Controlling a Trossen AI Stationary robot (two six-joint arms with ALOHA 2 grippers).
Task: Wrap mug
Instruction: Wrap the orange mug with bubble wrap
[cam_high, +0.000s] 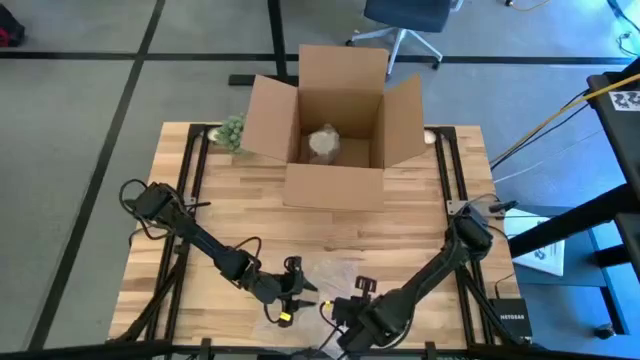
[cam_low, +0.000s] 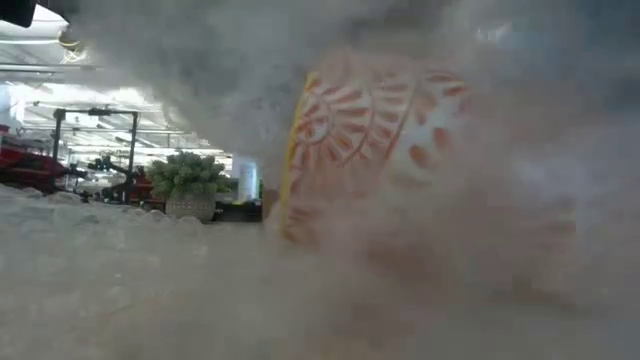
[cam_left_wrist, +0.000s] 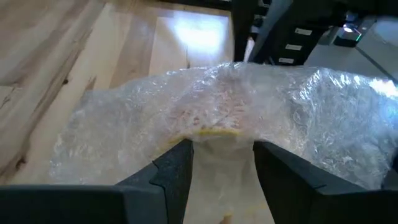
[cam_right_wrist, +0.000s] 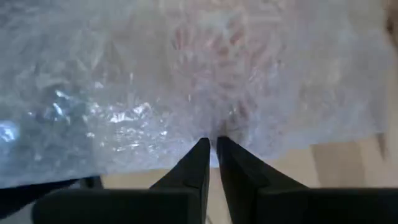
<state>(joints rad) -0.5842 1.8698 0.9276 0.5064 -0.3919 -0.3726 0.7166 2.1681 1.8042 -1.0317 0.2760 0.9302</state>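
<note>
A white mug with an orange pattern and a yellow rim (cam_low: 370, 150) lies on its side near the table's front edge, under a sheet of clear bubble wrap (cam_high: 335, 272). My left gripper (cam_high: 291, 293) stands at the wrap's left side, with the mug's pale body (cam_left_wrist: 221, 168) between its fingers. My right gripper (cam_high: 356, 300) is at the wrap's near right, shut on the sheet (cam_right_wrist: 186, 93). Through the wrap the mug shows as a pink blur (cam_right_wrist: 217, 56). My left gripper has the mug's pale part just below the yellow rim (cam_left_wrist: 214, 140) between its two fingers (cam_left_wrist: 177, 171), coming in low from the table's left; the wrap drapes over the mug beyond them. Which part of the mug this is, I cannot tell. My right gripper pinches the bubble wrap's near edge (cam_right_wrist: 211, 134) between its shut fingertips (cam_right_wrist: 200, 155). The sheet spreads out beyond them over the mug; one layer or several, I cannot tell.
An open cardboard box (cam_high: 335, 135) stands at the table's far middle with a wrapped bundle (cam_high: 323, 143) inside. A small potted plant (cam_high: 232, 131) sits to the left of the box. Bare wood lies between the box and the wrap.
</note>
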